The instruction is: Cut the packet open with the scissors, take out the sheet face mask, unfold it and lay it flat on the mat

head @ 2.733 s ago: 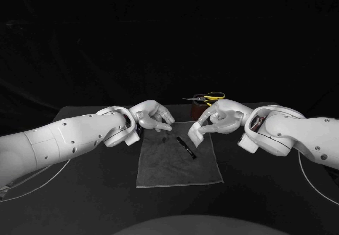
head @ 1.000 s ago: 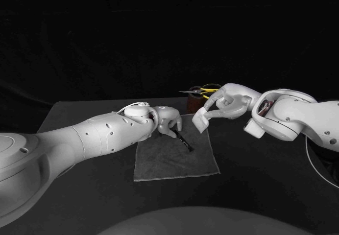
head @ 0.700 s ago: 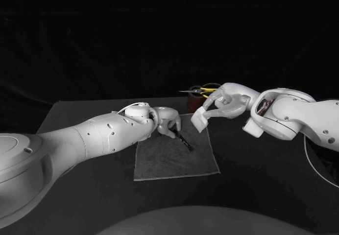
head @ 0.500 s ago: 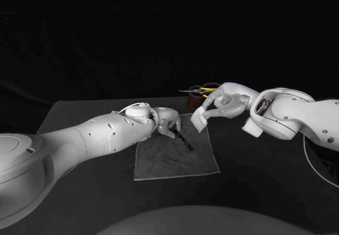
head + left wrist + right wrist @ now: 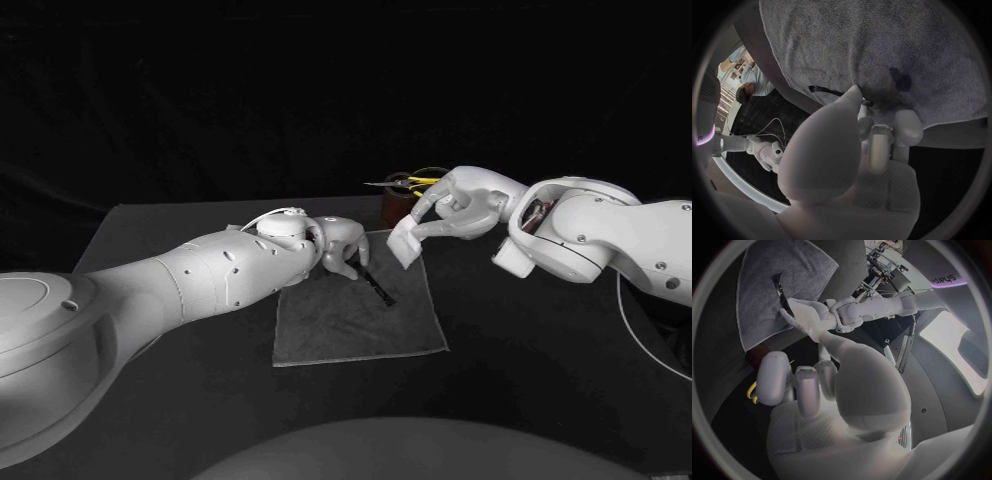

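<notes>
Where the left hand's fingertips (image 5: 902, 125) are drawn close together, they are set down at the far end of one dark narrow strip (image 5: 379, 291). Whether the strip is pinched cannot be told. The left hand (image 5: 340, 252) is bent down over the far part of the one grey mat (image 5: 358, 325), on which the strip lies.

The right hand's fingers (image 5: 433, 222) are pinched on the upper edge of one white packet (image 5: 405, 246). It is held in the air above the mat's far right corner by the raised right hand (image 5: 459, 212). Just behind that hand, one pair of scissors (image 5: 414, 182) is stood in one brown holder (image 5: 391, 212) on the table (image 5: 548, 400).

Against 2.7 s ago, the left hand has been lowered from the air onto the mat. The packet has been held roughly in place. The strip is unmoved on the mat.

A dark blotch (image 5: 900, 80) on the mat beside the fingertips is added by the left wrist view. The scissors' yellow handle is shown beside the right hand's fingers by the right wrist view.
</notes>
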Robot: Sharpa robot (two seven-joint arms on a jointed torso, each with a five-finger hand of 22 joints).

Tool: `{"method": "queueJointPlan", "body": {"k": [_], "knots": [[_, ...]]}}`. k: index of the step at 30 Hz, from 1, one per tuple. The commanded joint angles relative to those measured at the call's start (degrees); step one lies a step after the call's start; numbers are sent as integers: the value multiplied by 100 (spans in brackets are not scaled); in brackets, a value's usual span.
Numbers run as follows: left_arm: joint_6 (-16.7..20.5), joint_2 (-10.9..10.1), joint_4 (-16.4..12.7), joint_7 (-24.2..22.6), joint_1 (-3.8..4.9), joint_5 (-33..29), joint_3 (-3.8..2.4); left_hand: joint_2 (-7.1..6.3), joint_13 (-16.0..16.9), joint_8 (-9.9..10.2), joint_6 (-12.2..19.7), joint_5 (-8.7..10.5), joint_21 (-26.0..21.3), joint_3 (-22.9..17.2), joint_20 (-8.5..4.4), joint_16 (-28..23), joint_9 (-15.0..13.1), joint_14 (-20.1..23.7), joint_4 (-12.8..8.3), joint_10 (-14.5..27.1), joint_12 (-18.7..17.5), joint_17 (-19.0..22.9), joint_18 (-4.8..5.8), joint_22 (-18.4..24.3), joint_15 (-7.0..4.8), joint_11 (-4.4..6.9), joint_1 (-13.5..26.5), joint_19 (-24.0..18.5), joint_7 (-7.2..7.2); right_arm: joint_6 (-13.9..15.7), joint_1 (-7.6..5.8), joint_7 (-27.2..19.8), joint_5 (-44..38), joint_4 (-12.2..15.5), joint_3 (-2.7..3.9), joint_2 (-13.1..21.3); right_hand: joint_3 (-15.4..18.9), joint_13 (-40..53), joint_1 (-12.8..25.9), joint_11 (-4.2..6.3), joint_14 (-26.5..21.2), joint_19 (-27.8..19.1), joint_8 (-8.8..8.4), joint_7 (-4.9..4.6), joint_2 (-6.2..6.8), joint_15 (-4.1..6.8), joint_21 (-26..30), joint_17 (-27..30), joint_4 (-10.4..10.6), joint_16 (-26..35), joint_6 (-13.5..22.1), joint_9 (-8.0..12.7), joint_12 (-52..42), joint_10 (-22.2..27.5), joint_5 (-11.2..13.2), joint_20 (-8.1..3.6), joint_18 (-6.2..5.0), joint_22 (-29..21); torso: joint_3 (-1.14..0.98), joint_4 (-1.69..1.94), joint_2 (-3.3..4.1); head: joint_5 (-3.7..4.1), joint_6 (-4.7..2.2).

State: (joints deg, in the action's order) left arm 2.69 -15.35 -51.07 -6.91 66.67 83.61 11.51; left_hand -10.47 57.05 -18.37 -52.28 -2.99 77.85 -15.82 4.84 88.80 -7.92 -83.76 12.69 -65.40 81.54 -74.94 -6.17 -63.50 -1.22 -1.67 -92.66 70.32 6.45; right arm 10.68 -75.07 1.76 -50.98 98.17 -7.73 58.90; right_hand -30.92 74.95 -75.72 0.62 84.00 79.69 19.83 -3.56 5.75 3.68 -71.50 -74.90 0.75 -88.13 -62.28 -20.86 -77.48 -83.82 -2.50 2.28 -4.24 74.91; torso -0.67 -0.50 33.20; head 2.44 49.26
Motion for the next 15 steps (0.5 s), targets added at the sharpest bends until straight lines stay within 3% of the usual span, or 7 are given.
{"method": "queueJointPlan", "body": {"k": [1, 10, 15], "knots": [[-92, -2, 33, 22, -57, 67, 29, 80, 33, -133, -262, 19, 55, -127, -11, 34, -87, -189, -48, -64, 28, -516, 50, -73, -36, 26, -27, 83, -24, 27, -5, 9, 12, -1, 5, -2, -41, 676, 10, 8, 532, -40, 52, -8, -50, 40, 27, -1231, -3, -15, -31, -179, 1, -165, -29, 1, -22, 409, -1, 6, -4, 5, 6], [233, -11, 36, -77, -65, 70, 29, 117, 161, -267, -601, 19, 157, -482, -71, 52, -150, -304, -208, -215, 22, -753, 85, -253, -104, 95, -33, 216, -89, 32, -6, 12, 16, -7, 5, -10, -41, 676, 10, 8, 532, -40, 52, -8, -50, 40, 27, -1231, -3, -15, -31, -179, 1, -165, -29, 1, -22, 409, 8, 6, 1, 7, 0], [380, -14, 31, -148, -67, 43, 29, 119, 117, -285, -658, 19, 182, -678, -93, 53, -167, -326, -280, -208, -17, -798, 93, -294, -116, 104, 49, 243, -92, 38, -6, 13, 18, -18, 5, -16, -41, 676, 10, 8, 532, -40, 52, -8, -50, 40, 27, -1231, -3, -15, -31, -179, 1, -165, -29, 1, -22, 409, 2, 9, -2, -2, -4]]}}
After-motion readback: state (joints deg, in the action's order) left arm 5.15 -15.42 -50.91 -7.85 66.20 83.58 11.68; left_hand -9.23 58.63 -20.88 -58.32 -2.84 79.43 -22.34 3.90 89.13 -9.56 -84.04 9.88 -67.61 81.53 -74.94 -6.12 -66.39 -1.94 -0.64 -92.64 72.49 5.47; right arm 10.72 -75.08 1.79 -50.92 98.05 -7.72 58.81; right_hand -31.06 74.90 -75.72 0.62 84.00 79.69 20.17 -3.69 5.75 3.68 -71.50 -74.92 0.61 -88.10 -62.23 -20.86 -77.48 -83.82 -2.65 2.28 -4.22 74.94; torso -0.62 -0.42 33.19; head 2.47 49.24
